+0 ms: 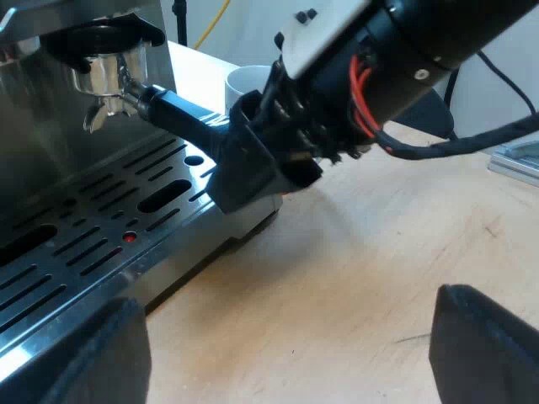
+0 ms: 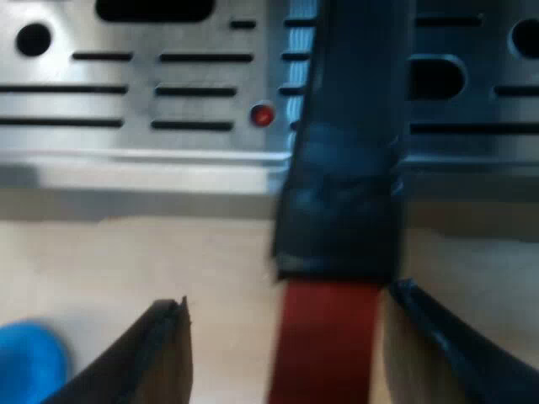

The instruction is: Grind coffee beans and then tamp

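A: Where's the holder?
B: The holder is locked into the front of the coffee machine, above the slotted drip tray. Its dark handle reaches out past the tray's edge, over the tabletop.
A: And the right tool?
B: The right tool is at the handle's outer end, where the dark grip meets the red end. Its fingers stand one on each side, fairly wide. One is right at the edge of the red end. Between the other and the handle there is a clear gap of tabletop. So it is around the handle, not clamped on it.
A: The left tool?
B: The left tool is over the tabletop near the tray's edge, spread wide and holding nothing. It faces the handle and the right tool.
A: Anything else?
B: A white mug stands beyond the handle, beside the machine. A small red dot shows on the tray. A blue thing lies on the tabletop near the right tool, and I can't tell what it is.
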Controlling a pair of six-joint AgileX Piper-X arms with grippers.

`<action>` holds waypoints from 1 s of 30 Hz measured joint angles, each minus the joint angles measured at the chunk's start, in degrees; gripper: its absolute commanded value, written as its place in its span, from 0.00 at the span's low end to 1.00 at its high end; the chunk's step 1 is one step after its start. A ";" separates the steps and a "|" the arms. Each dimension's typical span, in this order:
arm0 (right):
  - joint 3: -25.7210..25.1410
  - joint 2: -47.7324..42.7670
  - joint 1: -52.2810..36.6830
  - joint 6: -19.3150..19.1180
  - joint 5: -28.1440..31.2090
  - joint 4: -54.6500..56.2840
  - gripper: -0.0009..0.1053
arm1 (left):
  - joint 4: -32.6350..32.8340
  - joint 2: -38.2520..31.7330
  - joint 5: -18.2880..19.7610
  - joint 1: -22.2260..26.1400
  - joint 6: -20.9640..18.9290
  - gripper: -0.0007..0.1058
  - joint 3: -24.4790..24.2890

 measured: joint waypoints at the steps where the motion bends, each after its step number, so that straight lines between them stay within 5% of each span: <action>1: 0.00 0.05 -0.22 0.00 0.00 0.00 0.51 | 0.00 0.00 0.00 0.00 0.00 0.66 0.00; 30: 0.00 2.08 -0.95 0.00 -1.24 -1.60 0.51 | 2.86 0.00 0.08 0.00 0.00 0.66 0.00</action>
